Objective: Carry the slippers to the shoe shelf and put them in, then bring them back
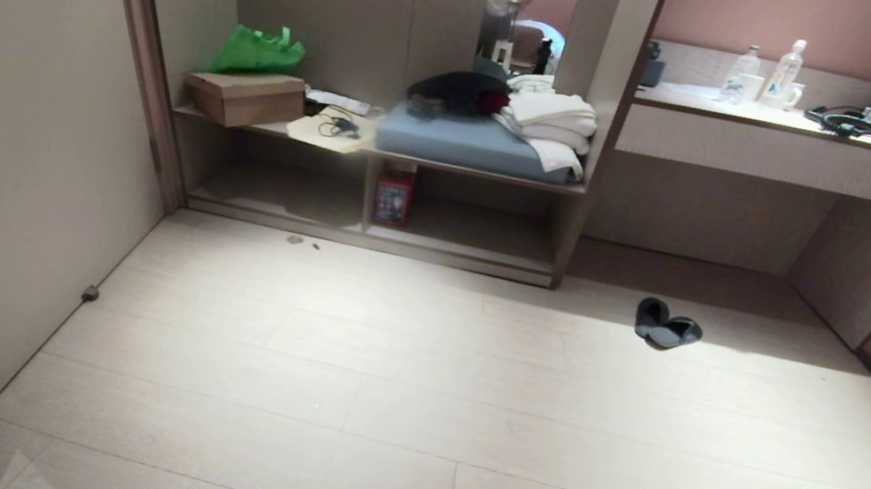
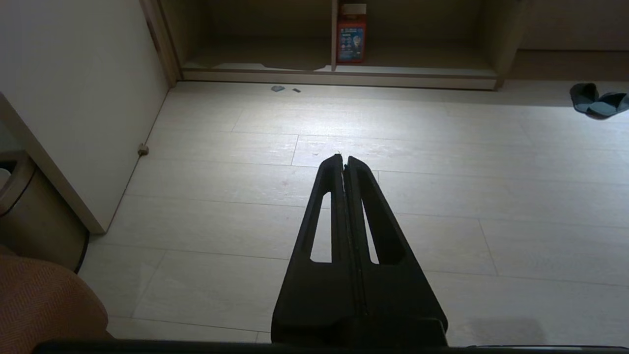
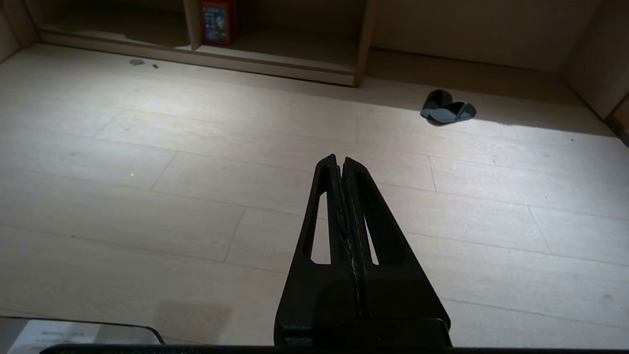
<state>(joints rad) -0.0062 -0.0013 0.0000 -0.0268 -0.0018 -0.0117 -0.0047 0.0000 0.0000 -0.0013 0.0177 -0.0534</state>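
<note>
On the floor right of the shelf [image 1: 460,231], your slippers [image 1: 667,325] lie together, perhaps overlapping. Your left gripper [image 2: 344,158] and right gripper [image 3: 340,160] are both closed, empty.

From high up, the head view looks forward and down across the floor [image 1: 405,418] to the shoe shelf [image 1: 375,229] well ahead, while both wrist views sit low, face the same way over closed jaws, and share that shelf and the slippers [image 1: 667,325].
</note>
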